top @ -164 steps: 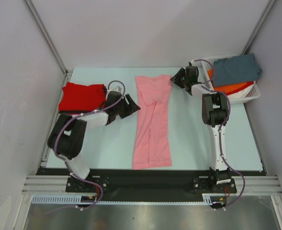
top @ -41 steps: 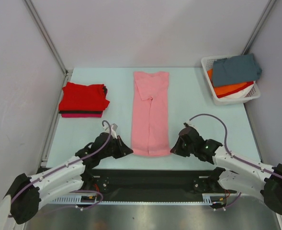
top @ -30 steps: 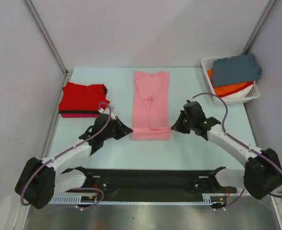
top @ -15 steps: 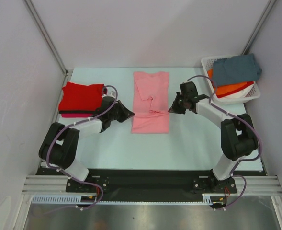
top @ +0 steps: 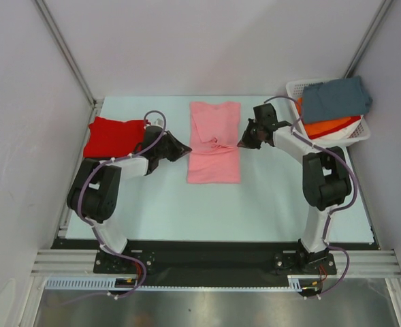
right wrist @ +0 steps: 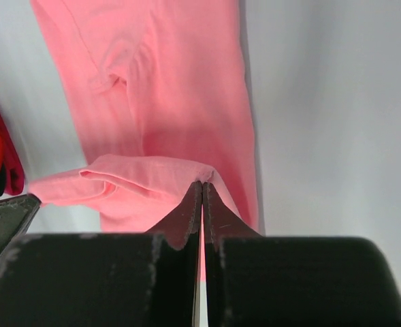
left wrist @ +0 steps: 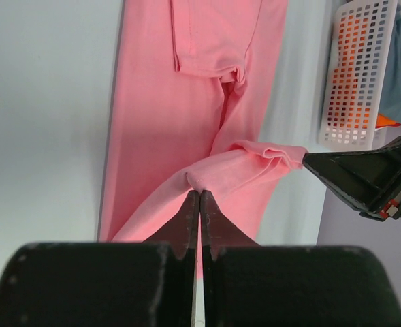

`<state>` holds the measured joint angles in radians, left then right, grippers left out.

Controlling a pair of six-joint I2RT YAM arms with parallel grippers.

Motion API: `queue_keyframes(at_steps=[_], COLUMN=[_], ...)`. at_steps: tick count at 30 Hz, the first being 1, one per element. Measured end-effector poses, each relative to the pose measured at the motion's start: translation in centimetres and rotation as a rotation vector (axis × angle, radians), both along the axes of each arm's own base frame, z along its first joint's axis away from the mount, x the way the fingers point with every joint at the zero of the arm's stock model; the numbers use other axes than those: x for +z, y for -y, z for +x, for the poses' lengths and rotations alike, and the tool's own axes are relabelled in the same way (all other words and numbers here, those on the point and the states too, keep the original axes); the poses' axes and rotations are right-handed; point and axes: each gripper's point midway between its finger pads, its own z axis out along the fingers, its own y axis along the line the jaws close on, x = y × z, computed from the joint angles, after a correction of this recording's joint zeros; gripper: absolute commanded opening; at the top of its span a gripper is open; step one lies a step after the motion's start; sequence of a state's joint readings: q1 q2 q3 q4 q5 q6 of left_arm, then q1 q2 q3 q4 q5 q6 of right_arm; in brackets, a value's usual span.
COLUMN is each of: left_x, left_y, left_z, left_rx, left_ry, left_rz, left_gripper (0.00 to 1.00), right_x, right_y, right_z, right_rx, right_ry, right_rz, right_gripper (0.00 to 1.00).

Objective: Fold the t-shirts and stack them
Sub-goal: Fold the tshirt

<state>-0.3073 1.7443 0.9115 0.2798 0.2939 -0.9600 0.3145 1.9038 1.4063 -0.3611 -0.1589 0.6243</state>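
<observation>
A light pink t-shirt lies lengthwise in the middle of the table, its near hem lifted and carried over its body. My left gripper is shut on the hem's left corner, and my right gripper is shut on the right corner. In the left wrist view the left gripper pinches a pink cloth fold. In the right wrist view the right gripper pinches the other corner. A folded red t-shirt tops a stack at the left. Slate grey-blue and orange t-shirts lie in a basket.
The white slotted basket stands at the back right corner, close behind my right arm. The red stack sits just left of my left arm. Grey walls and metal posts enclose the table on three sides.
Both grippers have carried the pink shirt's near hem away from the bases toward the collar, doubling the shirt over itself. Both have closed on the cloth.
</observation>
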Motion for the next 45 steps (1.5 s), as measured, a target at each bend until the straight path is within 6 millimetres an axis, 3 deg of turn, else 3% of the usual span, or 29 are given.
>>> queue_keyframes(at_steps=[3,4,5,6,7,9,12,15,23,28,32,38,44,45], left_x=[-0.3,-0.4,-0.4,-0.5,-0.7,-0.7,-0.8,-0.3,0.0,-2.9,-4.7,-5.9,-6.0,-6.0], left_y=[0.1,0.2,0.3,0.4,0.4,0.6,0.4,-0.4,-2.8,-2.2,-2.4,-2.0,-1.3,-1.3], left_z=[0.7,1.0,1.4,1.8,2.2,3.4,4.5,3.9,-3.3,-7.1,-8.8,-9.0,-8.9,-8.9], left_rx=[0.007,0.007,0.008,0.007,0.003,0.004,0.005,0.007,-0.021,-0.085,-0.107,-0.128,-0.143,-0.144], left_ry=[-0.006,-0.007,-0.006,-0.004,-0.002,-0.002,0.006,0.023,0.043,-0.013,-0.053,-0.070,-0.048,-0.047], left_rz=[-0.004,-0.004,-0.005,-0.003,0.004,0.011,0.042,0.082,0.174,0.209,0.230,0.240,0.229,0.228], left_gripper=[0.00,0.02,0.11,0.42,0.55,0.68,0.72,0.73,0.70,0.67,0.66,0.60,0.59,0.59], right_x=[-0.7,-1.0,-1.3,-1.6,-1.8,-2.3,-2.4,-2.0,-2.4,-4.7,-5.5,-6.5,-6.6,-6.7], right_y=[0.0,0.0,0.0,0.1,0.2,0.6,1.0,1.5,1.7,0.4,-0.6,-0.9,-0.8,-0.8], right_z=[0.6,0.8,1.0,1.3,1.6,2.2,2.5,1.4,-6.9,-9.9,-11.1,-12.1,-12.0,-12.0], right_rx=[-0.002,-0.002,-0.004,-0.006,-0.012,-0.022,-0.028,-0.031,0.046,0.109,0.146,0.160,0.152,0.152], right_ry=[-0.014,-0.020,-0.023,-0.028,-0.031,-0.031,-0.024,0.005,0.013,-0.046,-0.063,-0.080,-0.076,-0.072], right_rz=[-0.001,-0.002,-0.003,-0.004,-0.005,-0.018,-0.032,-0.025,0.033,0.052,0.060,0.056,0.052,0.053], right_gripper=[0.01,0.07,0.21,0.64,0.77,0.85,0.83,0.79,0.54,0.46,0.45,0.42,0.40,0.35])
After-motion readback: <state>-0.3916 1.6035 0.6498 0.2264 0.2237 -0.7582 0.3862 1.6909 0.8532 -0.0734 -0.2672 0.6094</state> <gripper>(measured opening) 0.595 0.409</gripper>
